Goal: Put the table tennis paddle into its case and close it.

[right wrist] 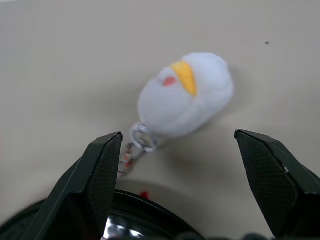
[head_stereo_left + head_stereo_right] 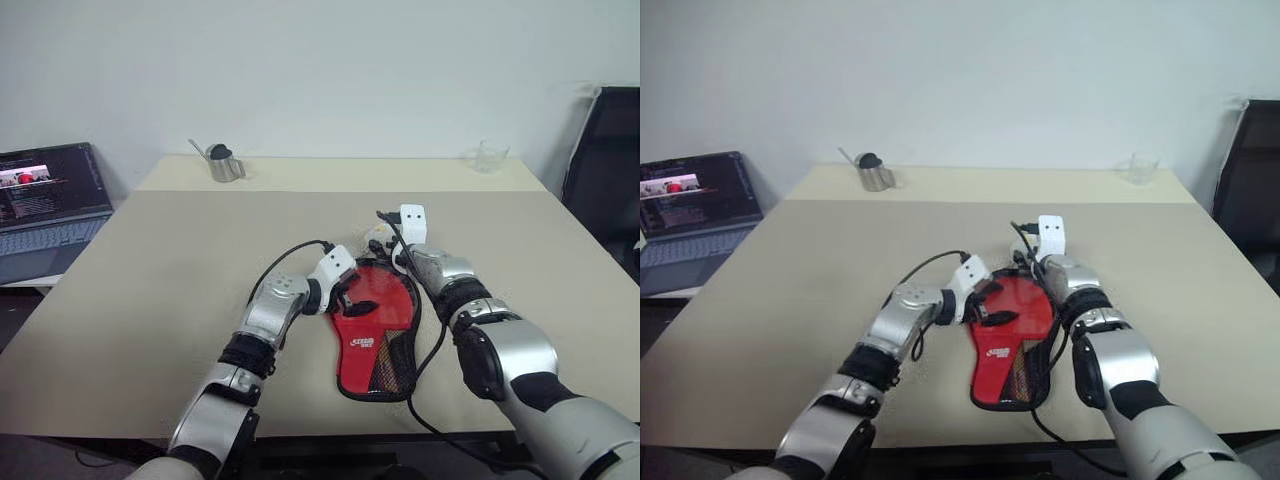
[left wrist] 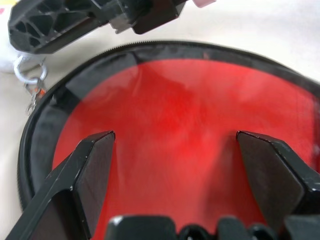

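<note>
The case [image 2: 375, 345] lies flat on the table, red side up, its round end away from me and its mesh pocket [image 2: 388, 372] toward me. My left gripper [image 2: 352, 297] hovers open just over the round red part, both fingertips over the red fabric [image 3: 175, 150]. My right gripper [image 2: 385, 243] stands open at the case's far rim, with a small white plush keychain [image 1: 187, 95] lying on the table between and beyond its fingers. A metal ring and chain [image 1: 140, 140] lead from the plush to the case's zip edge. The table tennis paddle is hidden.
A metal cup [image 2: 224, 163] stands at the table's back left and a clear glass [image 2: 490, 156] at the back right. An open laptop [image 2: 45, 205] sits off the table's left side. A black chair [image 2: 605, 170] stands to the right.
</note>
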Motion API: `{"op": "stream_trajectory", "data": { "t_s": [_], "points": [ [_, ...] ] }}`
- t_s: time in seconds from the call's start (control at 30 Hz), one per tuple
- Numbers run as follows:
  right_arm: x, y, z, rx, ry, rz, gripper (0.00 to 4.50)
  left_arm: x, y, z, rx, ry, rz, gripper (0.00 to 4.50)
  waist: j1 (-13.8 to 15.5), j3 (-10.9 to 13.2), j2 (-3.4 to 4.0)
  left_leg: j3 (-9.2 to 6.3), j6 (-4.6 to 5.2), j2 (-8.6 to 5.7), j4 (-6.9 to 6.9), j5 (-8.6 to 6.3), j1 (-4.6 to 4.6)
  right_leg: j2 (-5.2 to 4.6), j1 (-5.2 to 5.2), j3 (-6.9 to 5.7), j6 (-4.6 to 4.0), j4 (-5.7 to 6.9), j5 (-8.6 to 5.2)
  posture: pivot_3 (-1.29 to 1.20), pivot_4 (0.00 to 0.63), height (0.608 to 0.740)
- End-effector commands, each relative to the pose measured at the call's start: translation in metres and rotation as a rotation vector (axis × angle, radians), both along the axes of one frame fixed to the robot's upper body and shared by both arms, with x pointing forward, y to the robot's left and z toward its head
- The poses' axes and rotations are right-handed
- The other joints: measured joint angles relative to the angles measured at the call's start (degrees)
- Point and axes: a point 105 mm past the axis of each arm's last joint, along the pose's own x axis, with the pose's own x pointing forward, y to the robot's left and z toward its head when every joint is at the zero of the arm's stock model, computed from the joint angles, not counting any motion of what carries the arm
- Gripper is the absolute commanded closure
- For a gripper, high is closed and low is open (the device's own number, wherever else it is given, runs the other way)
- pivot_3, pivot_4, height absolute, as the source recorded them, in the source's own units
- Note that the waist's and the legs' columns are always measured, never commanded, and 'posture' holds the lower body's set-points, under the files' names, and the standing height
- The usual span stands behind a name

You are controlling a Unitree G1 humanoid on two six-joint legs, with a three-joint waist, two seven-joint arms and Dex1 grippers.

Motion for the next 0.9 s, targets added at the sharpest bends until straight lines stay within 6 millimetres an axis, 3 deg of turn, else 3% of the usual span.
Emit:
{"op": "stream_trajectory", "data": {
  "t_s": [0.03,0.47,0.77,0.9],
  "points": [
    [0.004,0.011,0.018,0.025,-0.055,0.005,0.55,-0.006,0.009,-0.004,0.029,0.016,0.038,0.29,0.0,0.0,0.00,0.00,0.00,0.02,0.00,0.00,0.02,0.00,0.00,0.00,-0.02,0.02,-0.01,0.00,0.150,0.740],
    [0.002,0.033,0.022,0.023,-0.082,-0.021,0.55,-0.017,0.020,-0.005,0.036,0.022,0.111,0.29,0.0,0.0,0.00,0.00,-0.01,0.05,-0.02,0.01,0.12,-0.01,0.04,0.01,-0.07,0.07,-0.04,0.00,0.150,0.740],
    [0.005,0.016,0.018,-0.005,-0.077,-0.161,0.55,-0.015,0.013,0.000,0.031,0.009,0.107,0.29,0.1,0.0,0.01,-0.01,-0.01,0.04,-0.02,0.01,0.12,-0.03,0.05,0.01,-0.07,0.06,-0.05,0.00,0.150,0.740],
    [0.003,0.021,0.015,-0.006,-0.070,-0.147,0.55,-0.016,0.010,0.001,0.030,0.003,0.100,0.29,0.1,0.0,0.01,0.00,-0.01,0.02,-0.02,0.01,0.12,-0.03,0.05,0.01,-0.07,0.06,-0.05,0.00,0.150,0.740]
  ]
}}
